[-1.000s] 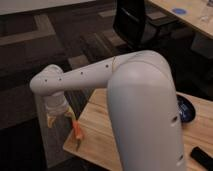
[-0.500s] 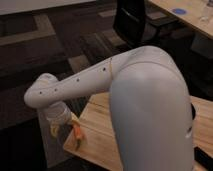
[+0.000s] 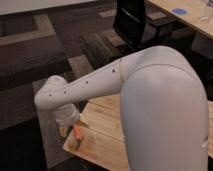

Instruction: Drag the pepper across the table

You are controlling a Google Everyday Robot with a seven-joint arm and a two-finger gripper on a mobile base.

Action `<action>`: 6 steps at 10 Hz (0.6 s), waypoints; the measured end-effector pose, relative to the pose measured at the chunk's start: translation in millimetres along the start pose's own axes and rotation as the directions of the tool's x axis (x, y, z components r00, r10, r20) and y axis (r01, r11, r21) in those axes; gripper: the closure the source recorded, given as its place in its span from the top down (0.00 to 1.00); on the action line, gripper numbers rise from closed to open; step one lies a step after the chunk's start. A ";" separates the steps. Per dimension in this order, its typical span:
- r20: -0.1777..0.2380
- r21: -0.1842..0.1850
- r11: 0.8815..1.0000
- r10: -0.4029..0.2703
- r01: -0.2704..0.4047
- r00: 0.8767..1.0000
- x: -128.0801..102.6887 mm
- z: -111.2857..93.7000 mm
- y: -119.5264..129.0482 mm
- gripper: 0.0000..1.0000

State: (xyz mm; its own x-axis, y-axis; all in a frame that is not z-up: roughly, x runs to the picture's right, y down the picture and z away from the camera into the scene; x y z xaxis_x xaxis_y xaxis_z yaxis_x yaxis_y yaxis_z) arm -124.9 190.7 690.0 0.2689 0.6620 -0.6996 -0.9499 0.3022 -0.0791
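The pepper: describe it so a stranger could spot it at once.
Find the light wooden table under the big white arm and go to its near left corner. There, just below the gripper, lies the pepper: slim and orange-red, the only brightly coloured thing on the wood.

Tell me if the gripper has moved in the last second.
Yes. The gripper has slid slightly to the right, leaving the pepper where it was.

Arm stretched down-left, end effector (image 3: 71,131) seemingly low
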 end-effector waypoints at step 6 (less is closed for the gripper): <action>-0.002 0.001 1.000 -0.004 0.004 1.000 0.6 0.0 1.5 0.65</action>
State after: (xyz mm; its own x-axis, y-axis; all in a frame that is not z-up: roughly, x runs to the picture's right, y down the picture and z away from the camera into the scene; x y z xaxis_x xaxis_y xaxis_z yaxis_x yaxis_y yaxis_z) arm -126.1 191.6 689.5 0.2720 0.6599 -0.7004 -0.9488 0.3054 -0.0807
